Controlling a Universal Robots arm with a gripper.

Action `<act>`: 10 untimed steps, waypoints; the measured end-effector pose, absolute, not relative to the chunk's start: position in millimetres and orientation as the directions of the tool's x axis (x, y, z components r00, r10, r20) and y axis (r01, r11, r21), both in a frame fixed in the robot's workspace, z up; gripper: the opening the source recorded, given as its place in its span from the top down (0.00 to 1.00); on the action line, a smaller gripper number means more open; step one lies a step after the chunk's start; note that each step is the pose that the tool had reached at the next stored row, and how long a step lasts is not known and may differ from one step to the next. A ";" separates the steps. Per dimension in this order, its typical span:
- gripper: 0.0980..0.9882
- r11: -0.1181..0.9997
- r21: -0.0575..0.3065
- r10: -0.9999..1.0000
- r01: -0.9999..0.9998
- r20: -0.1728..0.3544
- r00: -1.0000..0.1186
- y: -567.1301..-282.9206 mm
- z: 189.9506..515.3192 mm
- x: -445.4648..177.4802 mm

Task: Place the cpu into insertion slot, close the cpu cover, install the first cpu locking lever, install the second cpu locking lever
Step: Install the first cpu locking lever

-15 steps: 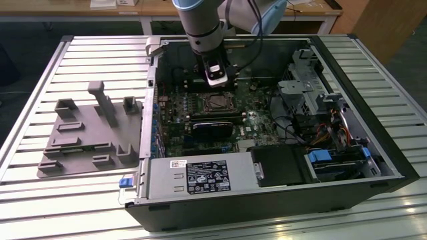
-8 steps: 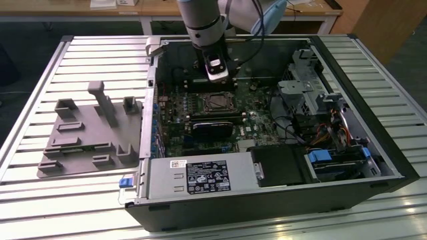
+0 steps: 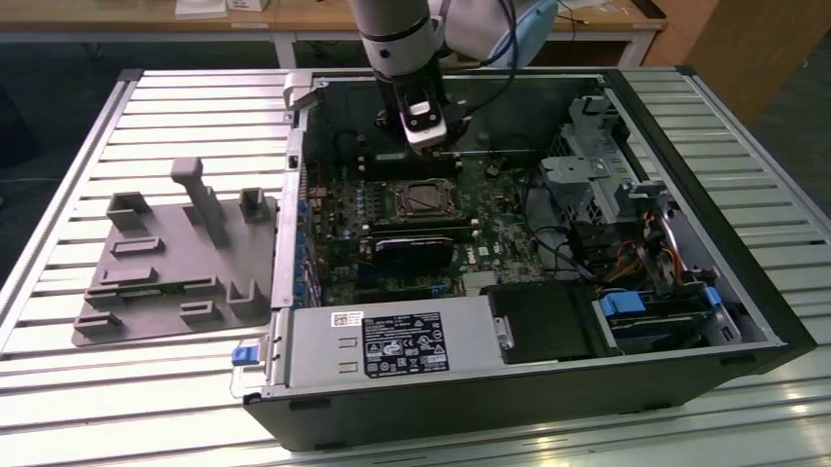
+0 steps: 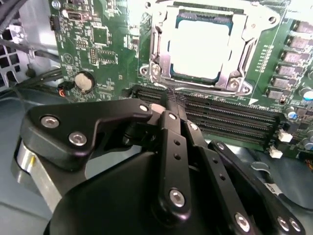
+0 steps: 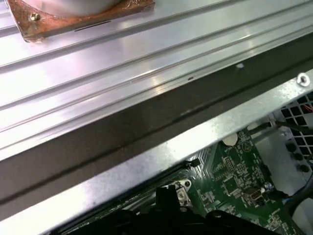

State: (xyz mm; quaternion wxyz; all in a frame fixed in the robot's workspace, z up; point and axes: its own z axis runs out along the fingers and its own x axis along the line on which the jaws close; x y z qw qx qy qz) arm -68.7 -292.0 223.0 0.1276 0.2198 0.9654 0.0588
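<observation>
The cpu [image 4: 198, 49], a pale silver square, lies in the insertion slot [image 3: 422, 199] on the green board. The cpu cover [image 4: 239, 44], a thin silvery frame, lies flat around the chip. A thin metal lever rod [image 4: 154, 46] runs along one side of the frame. My gripper [image 4: 173, 100] hangs just off the socket's edge, over the long black memory slots [image 4: 220, 115], with its fingers closed together and nothing between them. In the exterior view the gripper [image 3: 429, 148] stands inside the open case, just behind the socket.
A black heatsink-like block [image 3: 415, 243] sits in front of the socket. The case walls [image 3: 292, 175], drive cage [image 3: 597, 180] and power supply [image 3: 377, 345] hem the board in. A grey fixture plate [image 3: 169, 263] lies on the slatted table at the exterior view's left. A copper-edged plate [image 5: 73, 17] rests on the slats.
</observation>
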 end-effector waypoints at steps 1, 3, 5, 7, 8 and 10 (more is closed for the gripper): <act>1.00 0.897 0.167 0.439 0.409 -0.222 -0.871 -292.1 223.0 -68.8; 1.00 0.897 0.166 0.438 0.409 -0.222 -0.871 -292.1 223.0 -68.8; 1.00 0.897 0.166 0.439 0.409 -0.222 -0.871 -292.1 223.0 -68.8; 1.00 0.897 0.162 0.438 0.410 -0.219 -0.872 -292.7 222.9 -68.8; 1.00 0.898 0.158 0.438 0.411 -0.215 -0.873 -293.9 222.8 -68.7; 1.00 0.899 0.148 0.437 0.413 -0.205 -0.876 -296.9 222.4 -68.4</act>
